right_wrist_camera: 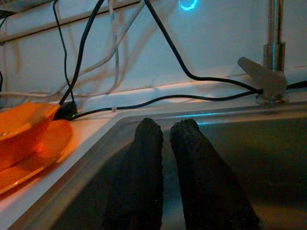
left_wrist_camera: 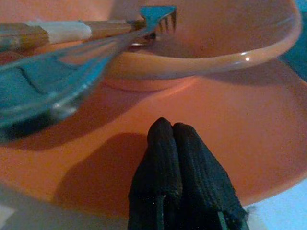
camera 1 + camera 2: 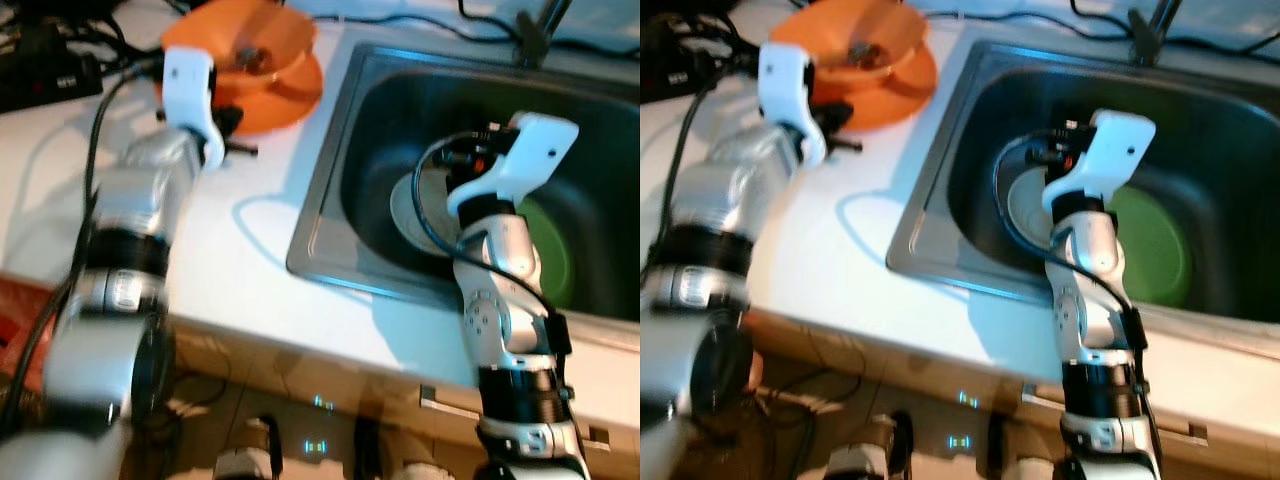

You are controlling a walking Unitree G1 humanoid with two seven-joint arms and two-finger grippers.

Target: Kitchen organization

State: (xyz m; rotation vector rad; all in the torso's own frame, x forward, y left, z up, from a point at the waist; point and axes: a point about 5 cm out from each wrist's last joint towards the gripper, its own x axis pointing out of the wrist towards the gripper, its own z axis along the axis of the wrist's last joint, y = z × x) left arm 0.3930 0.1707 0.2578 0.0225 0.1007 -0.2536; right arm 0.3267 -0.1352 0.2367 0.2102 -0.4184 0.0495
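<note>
**Now at the orange stack, with dishes waiting in the sink**

Seemingly the step in hand is gathering dishes: the left gripper [image 2: 184,158] is at the orange plate [image 3: 290,100] on the counter [image 3: 240,250], while the right gripper [image 1: 168,158] is over the sink [image 3: 330,200].

On the plate sits an orange bowl [image 3: 250,40], and a fork [image 2: 153,19] with a wooden handle lies across the bowl's rim; a blurred bluish utensil, perhaps a spoon, lies beside it. In the sink a grey plate [image 3: 410,205] and a green plate [image 3: 550,250] lie on the basin floor, partly hidden by the right arm.

Left gripper: its fingers [image 2: 192,148] are pressed together, holding nothing, tips over the plate's near rim; whether they touch it I cannot tell.

Right gripper: its fingers [image 1: 139,163] stand a narrow gap apart, empty, pointing across the basin toward the back wall and the tap [image 1: 271,62]. It hangs above the sink floor, clear of both plates.

My judgement of the next move: the left gripper must part its fingers before it can take the plate's rim or the fork, and the stack would need a level lift or the utensils could slide. The right would have to drop lower and tip down to reach a plate edge, which lies flat and offers little to pinch
</note>
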